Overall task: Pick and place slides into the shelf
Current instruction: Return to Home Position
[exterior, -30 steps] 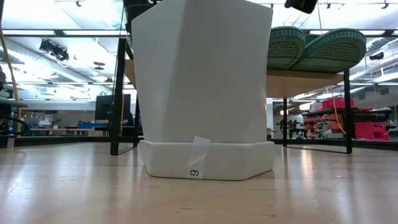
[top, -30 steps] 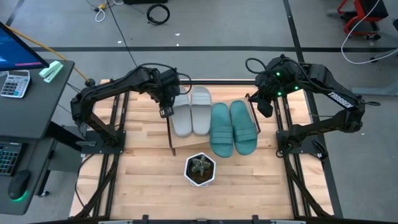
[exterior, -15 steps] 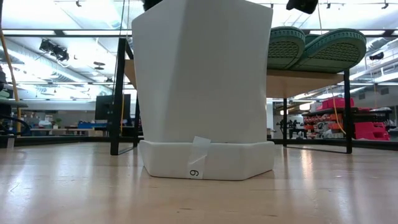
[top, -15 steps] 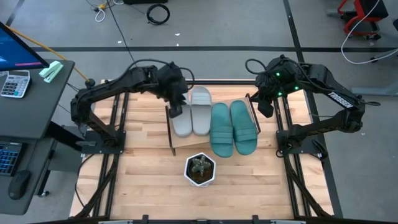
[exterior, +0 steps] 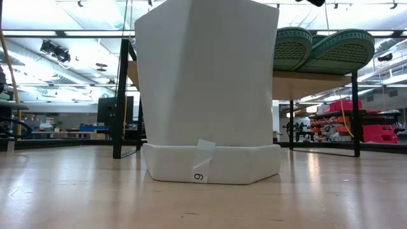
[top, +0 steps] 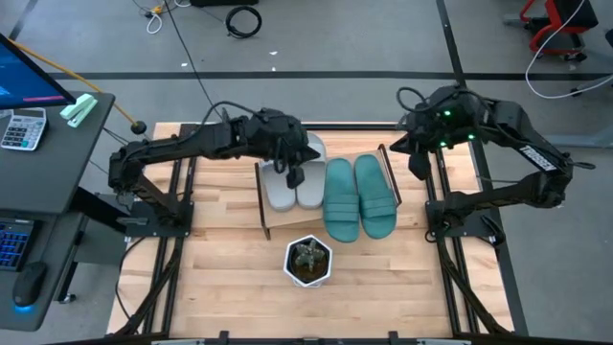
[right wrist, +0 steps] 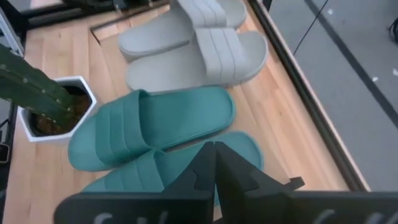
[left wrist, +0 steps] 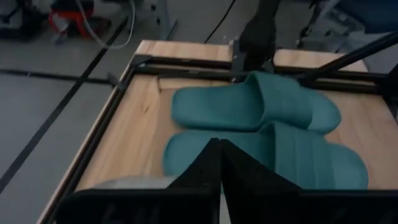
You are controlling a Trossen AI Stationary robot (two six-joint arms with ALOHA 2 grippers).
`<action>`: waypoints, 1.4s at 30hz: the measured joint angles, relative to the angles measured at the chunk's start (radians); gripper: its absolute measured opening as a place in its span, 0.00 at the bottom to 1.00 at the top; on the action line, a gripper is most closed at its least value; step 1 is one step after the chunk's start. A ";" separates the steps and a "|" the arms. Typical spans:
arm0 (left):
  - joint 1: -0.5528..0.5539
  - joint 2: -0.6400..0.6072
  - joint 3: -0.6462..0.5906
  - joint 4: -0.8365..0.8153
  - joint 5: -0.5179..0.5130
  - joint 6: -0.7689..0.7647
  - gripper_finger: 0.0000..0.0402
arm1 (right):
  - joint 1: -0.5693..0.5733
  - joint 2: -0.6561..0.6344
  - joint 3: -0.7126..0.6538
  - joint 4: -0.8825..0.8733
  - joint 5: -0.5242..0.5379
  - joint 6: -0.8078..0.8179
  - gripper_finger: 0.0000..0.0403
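Observation:
Two light grey slides and two teal slides lie side by side, soles down, on the shelf's board, between its dark side frames. The low view shows the teal slides sitting on top of the board. My left gripper hangs shut above the grey pair, pointing toward the teal slides, with nothing between its fingers. My right gripper hovers shut beyond the shelf's right side frame, looking down on the grey slides and the teal slides.
A white hexagonal pot with a plant stands on the tabletop just in front of the shelf and fills the middle of the low view as the pot. Bare wood lies left, right and near of it. A desk with a calculator stands off the table's left.
My left gripper has swung from the shelf's left side frame toward the table's right, rising, and now hangs over the grey slides. It has tipped up from pointing steeply down to a shallow slant. My right gripper has drawn back a little toward the right edge. The slides have not moved.

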 joint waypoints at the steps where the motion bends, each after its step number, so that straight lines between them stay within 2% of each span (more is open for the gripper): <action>1: -0.009 0.000 -0.017 0.034 0.000 0.000 0.02 | 0.000 -0.012 0.000 0.002 0.000 0.000 0.03; 4: -0.033 0.001 -0.063 0.153 -0.005 -0.006 0.02 | 0.000 -0.048 0.000 0.003 -0.003 0.000 0.02; 7: -0.056 0.001 -0.091 0.220 -0.041 -0.005 0.04 | 0.000 -0.091 -0.026 0.009 -0.052 0.006 0.01; 12: -0.075 0.000 -0.093 0.231 -0.063 0.001 0.04 | 0.000 -0.205 -0.183 0.082 -0.184 0.023 0.01; 17: -0.095 -0.006 -0.093 0.208 -0.063 0.023 0.01 | 0.000 -0.327 -0.370 0.099 -0.159 0.054 0.00; 22: -0.097 -0.049 -0.120 0.241 -0.077 0.013 0.04 | 0.000 -0.445 -0.469 0.101 -0.130 0.137 0.00; 27: -0.090 -0.179 -0.341 0.581 -0.083 -0.032 0.01 | 0.000 -0.507 -0.491 0.109 -0.115 0.197 0.00; 30: -0.081 -0.273 -0.499 0.714 -0.104 -0.067 0.02 | 0.000 -0.510 -0.480 0.125 -0.115 0.209 0.00; 35: -0.078 -0.424 -0.708 0.749 -0.153 -0.089 0.01 | 0.000 -0.470 -0.479 0.186 -0.122 0.206 0.00; 42: -0.078 -0.619 -0.945 0.746 -0.207 -0.074 0.02 | 0.000 -0.336 -0.479 0.210 -0.178 0.162 0.00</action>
